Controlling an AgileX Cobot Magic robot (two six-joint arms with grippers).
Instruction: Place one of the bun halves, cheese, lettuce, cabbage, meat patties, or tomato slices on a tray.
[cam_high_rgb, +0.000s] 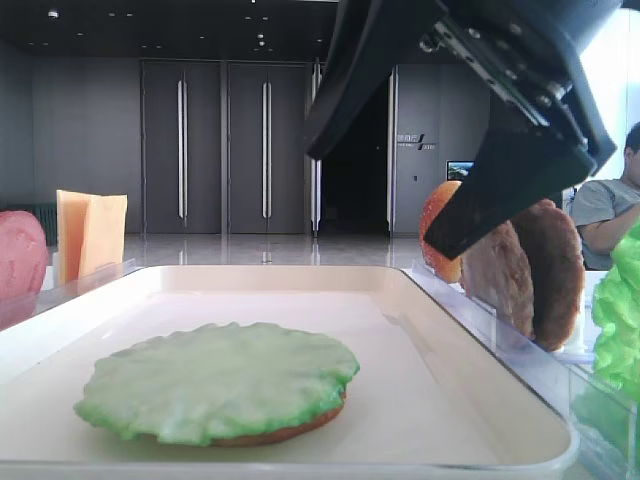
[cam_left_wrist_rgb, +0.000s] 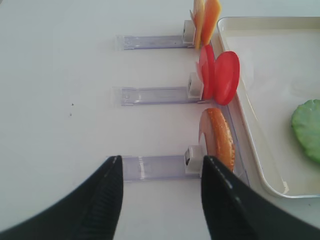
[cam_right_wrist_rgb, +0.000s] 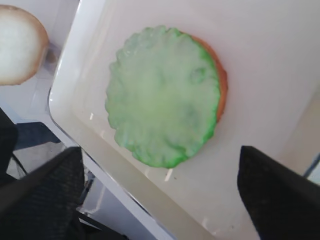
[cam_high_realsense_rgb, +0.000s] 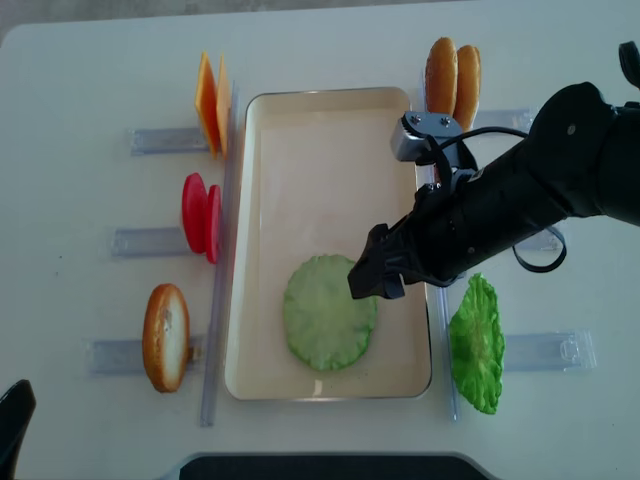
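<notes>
The pale green lettuce (cam_high_realsense_rgb: 328, 312) lies flat on an orange-brown bun half (cam_right_wrist_rgb: 222, 85) in the near part of the cream tray (cam_high_realsense_rgb: 330, 130). My right gripper (cam_high_realsense_rgb: 372, 272) hangs just above and beside the lettuce (cam_right_wrist_rgb: 162, 95). In the right wrist view the right gripper (cam_right_wrist_rgb: 160, 200) is open, with nothing between its dark fingers (cam_right_wrist_rgb: 280, 195). The left gripper (cam_left_wrist_rgb: 160, 170) is open and empty over the bare table, facing a rack with another bun half (cam_left_wrist_rgb: 218, 137). Only its tip (cam_high_realsense_rgb: 12, 425) shows in the overhead view.
Left of the tray, clear racks hold cheese (cam_high_realsense_rgb: 210, 100), tomato slices (cam_high_realsense_rgb: 200, 215) and a bun half (cam_high_realsense_rgb: 165, 335). On the right are a bun (cam_high_realsense_rgb: 452, 75), brown patties (cam_high_rgb: 530, 270) and a bright green frilly leaf (cam_high_realsense_rgb: 477, 343). A person (cam_high_rgb: 610, 200) sits behind.
</notes>
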